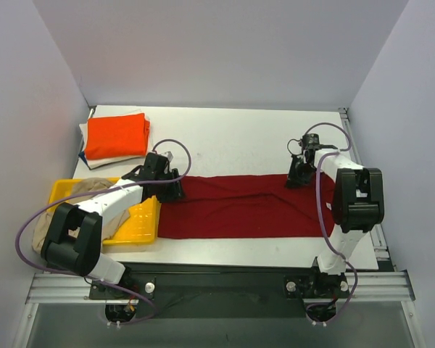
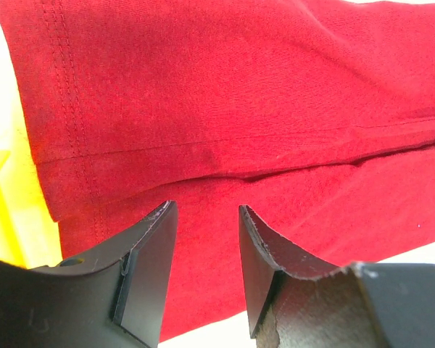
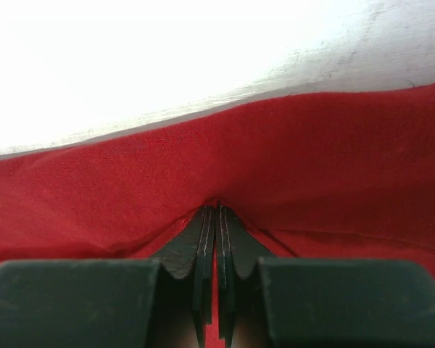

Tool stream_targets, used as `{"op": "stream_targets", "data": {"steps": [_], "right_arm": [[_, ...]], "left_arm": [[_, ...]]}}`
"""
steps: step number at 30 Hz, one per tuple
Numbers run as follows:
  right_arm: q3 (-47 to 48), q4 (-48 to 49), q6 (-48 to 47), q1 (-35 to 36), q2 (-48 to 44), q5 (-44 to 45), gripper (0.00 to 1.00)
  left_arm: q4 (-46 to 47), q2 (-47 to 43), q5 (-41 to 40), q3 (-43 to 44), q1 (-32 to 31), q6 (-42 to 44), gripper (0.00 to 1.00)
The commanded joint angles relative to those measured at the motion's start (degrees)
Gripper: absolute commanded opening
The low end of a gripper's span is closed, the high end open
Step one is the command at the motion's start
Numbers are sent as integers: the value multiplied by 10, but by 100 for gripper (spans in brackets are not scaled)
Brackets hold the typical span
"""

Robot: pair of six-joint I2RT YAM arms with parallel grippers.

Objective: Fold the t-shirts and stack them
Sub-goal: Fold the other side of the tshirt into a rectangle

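Pinching dark red t-shirt [image 3: 312, 167], right fingers [image 3: 201, 250] hide cloth btwn them

Bright even light; table [image 3: 130, 58] blown out.

Left gripper [image 2: 205, 217] poised over a dark red shirt [image 2: 239, 94]
The shirt fills most of the frame, its stitched hem at the left beside a yellow tray [image 2: 6, 206]. The gripper's two black fingers rise from the bottom edge, standing apart.
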Motion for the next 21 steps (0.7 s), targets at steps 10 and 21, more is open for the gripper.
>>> {"op": "stream_targets", "data": {"steps": [10, 21], "right_arm": [[-50, -55, 17, 15, -124, -33, 0], [-116, -77, 56, 56, -190, -20, 0]], "left_arm": [[26, -17, 2, -6, -3, -10, 50], [29, -10, 8, -10, -3, -9, 50]]}}
